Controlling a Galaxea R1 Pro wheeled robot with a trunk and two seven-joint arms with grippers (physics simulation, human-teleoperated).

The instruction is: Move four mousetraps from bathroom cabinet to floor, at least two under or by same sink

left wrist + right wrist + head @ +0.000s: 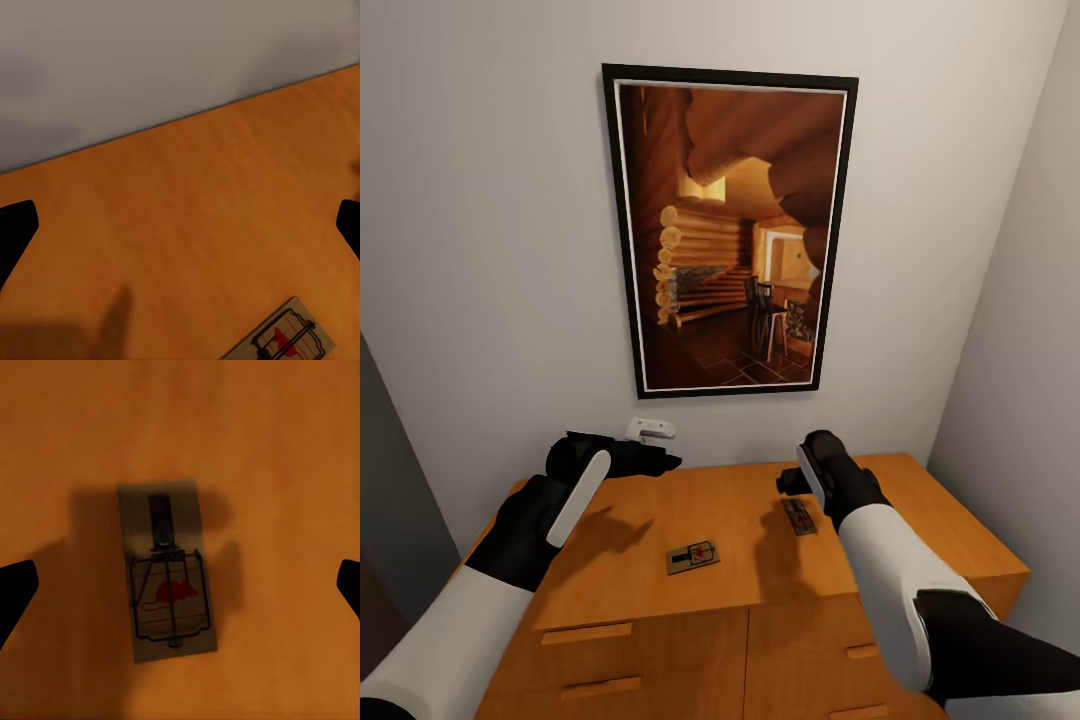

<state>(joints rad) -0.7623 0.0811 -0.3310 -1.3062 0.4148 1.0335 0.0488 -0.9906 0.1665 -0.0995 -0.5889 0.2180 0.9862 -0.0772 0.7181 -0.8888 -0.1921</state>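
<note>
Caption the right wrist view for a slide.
Open right end effector poised above a mousetrap lying flat on the cabinet top.

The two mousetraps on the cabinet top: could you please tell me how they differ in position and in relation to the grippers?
The middle mousetrap lies near the front edge of the cabinet, long side roughly crosswise; the right mousetrap lies farther back, pointing front to back. The right gripper, open, hovers directly over the right mousetrap, while the left gripper, also open, is off to the side of the middle mousetrap. Both lie flat and ungrasped.

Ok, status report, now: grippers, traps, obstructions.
Left gripper open, empty. Right gripper open, above one mousetrap. Second mousetrap lies mid cabinet top. Nothing between the right gripper's fingers and the trap below.
</note>
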